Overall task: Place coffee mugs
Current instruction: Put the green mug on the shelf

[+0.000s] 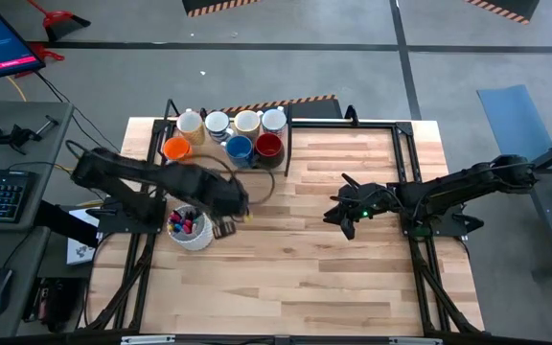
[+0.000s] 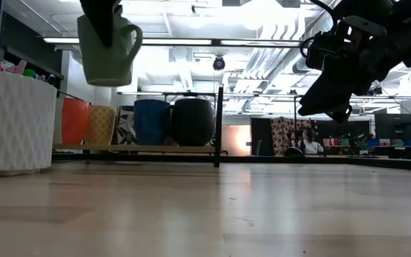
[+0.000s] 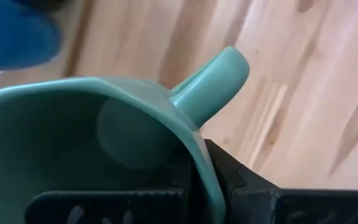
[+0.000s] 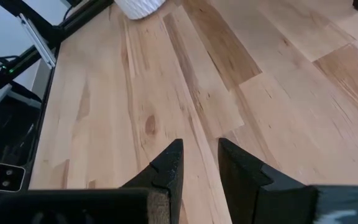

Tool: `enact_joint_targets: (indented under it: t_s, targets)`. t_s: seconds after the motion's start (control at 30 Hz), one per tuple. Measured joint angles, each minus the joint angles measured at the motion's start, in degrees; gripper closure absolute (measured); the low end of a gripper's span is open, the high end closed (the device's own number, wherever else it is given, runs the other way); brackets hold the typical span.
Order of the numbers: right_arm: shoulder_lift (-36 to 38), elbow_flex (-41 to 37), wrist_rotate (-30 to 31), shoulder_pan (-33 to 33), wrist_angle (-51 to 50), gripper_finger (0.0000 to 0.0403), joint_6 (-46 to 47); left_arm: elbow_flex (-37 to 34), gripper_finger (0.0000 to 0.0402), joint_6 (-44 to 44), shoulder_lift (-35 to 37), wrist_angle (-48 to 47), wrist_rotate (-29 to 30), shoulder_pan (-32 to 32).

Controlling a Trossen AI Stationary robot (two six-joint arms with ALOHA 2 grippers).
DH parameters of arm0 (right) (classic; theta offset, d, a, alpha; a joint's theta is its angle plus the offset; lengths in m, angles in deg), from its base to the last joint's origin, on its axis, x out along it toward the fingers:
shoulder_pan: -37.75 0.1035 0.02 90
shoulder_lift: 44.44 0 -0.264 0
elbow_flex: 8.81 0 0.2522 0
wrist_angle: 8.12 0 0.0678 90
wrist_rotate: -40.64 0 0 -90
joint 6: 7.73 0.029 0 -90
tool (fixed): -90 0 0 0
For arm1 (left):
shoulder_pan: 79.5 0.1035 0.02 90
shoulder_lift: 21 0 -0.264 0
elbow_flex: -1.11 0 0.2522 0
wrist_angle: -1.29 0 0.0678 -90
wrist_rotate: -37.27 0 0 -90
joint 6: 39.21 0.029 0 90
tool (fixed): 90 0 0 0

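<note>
Green mug (image 2: pixel 108 48): held by left gripper (image 3: pixel 197 180), lifted well clear of the table (image 1: pixel 333 259), above the area between the pen holder and the rack.
Handling: ceramic, so rigid, glazed and likely slippery, chips if dropped. Grip is on the rim wall, one finger inside the cup, one outside beside the handle (image 3: pixel 213 81); looks solid enough, but set it down gently and upright.
Look: pale green, round, stubby side handle, empty inside.
Rack (image 1: pixel 286 144): black frame at the table's far edge, already holds seven mugs; back row four cream/white mugs (image 1: pixel 232 122), front row orange mug (image 1: pixel 176 149), blue mug (image 1: pixel 239 148), dark red mug (image 1: pixel 268 146).
Pen holder (image 1: pixel 192 230): white, textured, with markers, just beside the left gripper; not part of the job.
Right gripper (image 4: pixel 199 163): idle over mid-table, holds nothing, fingers slightly parted.
Status: my read, mid-carry toward the rack.
</note>
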Motion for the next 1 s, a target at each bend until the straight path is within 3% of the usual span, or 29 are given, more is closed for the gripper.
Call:
enact_joint_targets:
  t_s: [0.33, 0.63, 1.0]
  targets:
    - [0.0, 0.0, 0.0, 0.0, 1.36, 0.0322, 1.06, -0.13, 0.0394, 9.43, 3.32, -7.26, -0.28, 11.69]
    - [0.0, 0.0, -0.59, -0.02, 1.42, 0.0322, 2.57, -8.94, 0.0394, 18.0, 3.25, -1.48, -4.6, 22.28]
    - [0.0, 0.0, -1.05, -0.01, 1.42, 0.0322, 2.6, -18.4, 0.0394, 23.59, 3.47, 8.88, -5.92, 29.15]
